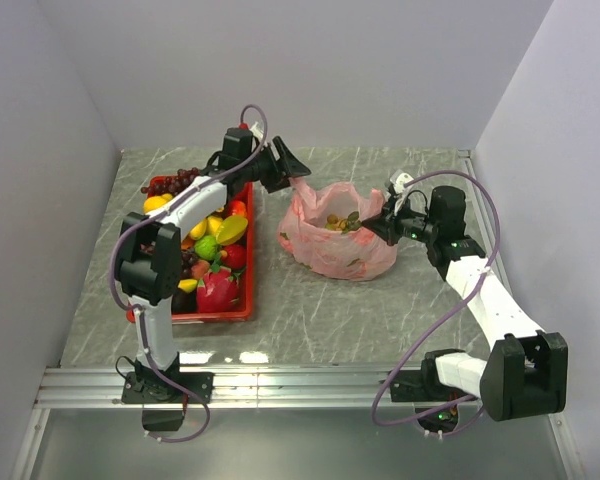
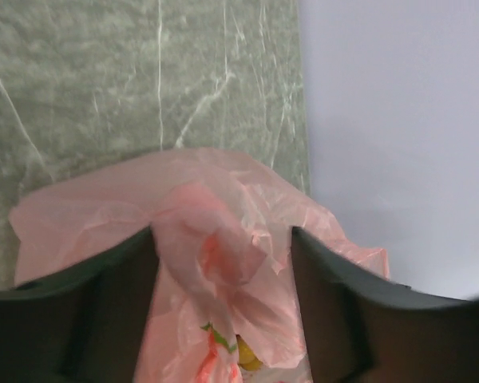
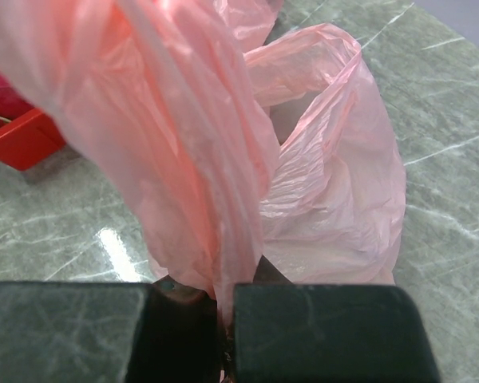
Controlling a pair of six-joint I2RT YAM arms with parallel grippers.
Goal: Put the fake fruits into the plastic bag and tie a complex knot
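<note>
Pinching the plastic bag [image 1: 340, 245], which sits beside the red tray [image 1: 242, 310], in my right gripper [image 3: 227, 315], I should close the left gripper [image 2: 223, 263]'s parted jaws squarely on the bunched film [image 2: 211, 239] between them.

L arm [image 1: 195, 200]: up from base at near-left edge, elbow bent, forearm reaching fwd and to right, wrist tipped down. L gripper [image 1: 300, 180]: jaws apart, wide gap. In wrist view its fingers [image 2: 88, 319] sit either side of bunched film of bag [image 1: 340, 250], not pinching it.
R arm [image 1: 490, 300]: up from near-right base, elbow folded, forearm running fwd and inward to left. R gripper [image 1: 368, 228]: approx level, pointing left, jaws closed tight, pads [image 3: 327, 331] clamped on strip of bag film.
</note>
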